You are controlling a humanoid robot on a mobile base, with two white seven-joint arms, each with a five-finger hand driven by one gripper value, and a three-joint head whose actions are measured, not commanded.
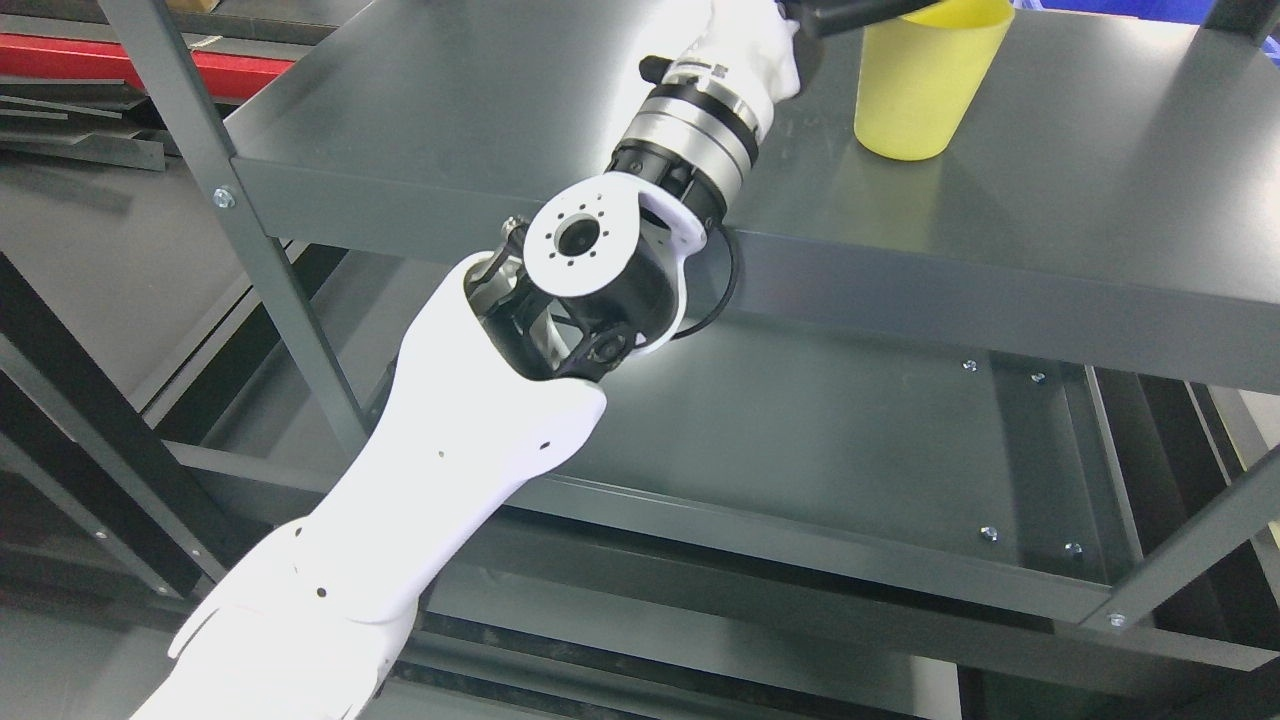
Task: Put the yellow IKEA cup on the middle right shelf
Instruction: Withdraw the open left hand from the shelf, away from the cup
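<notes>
Yellow cup [925, 85]: upright on the grey metal shelf [1100, 200], towards its right side, base seated flat
Left hand [790, 25]: at the cup's rim by the top edge; a dark finger touches it, but its grip is cropped and unreadable
Progress: cup apparently placed; letting go and withdrawing remain
Right arm: unseen

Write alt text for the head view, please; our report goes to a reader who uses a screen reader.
A yellow cup stands upright on a grey metal shelf, with the robot's left hand at its rim, mostly cut off by the picture's top edge. The white left arm reaches up from the lower left. A lower shelf shows beneath.
</notes>
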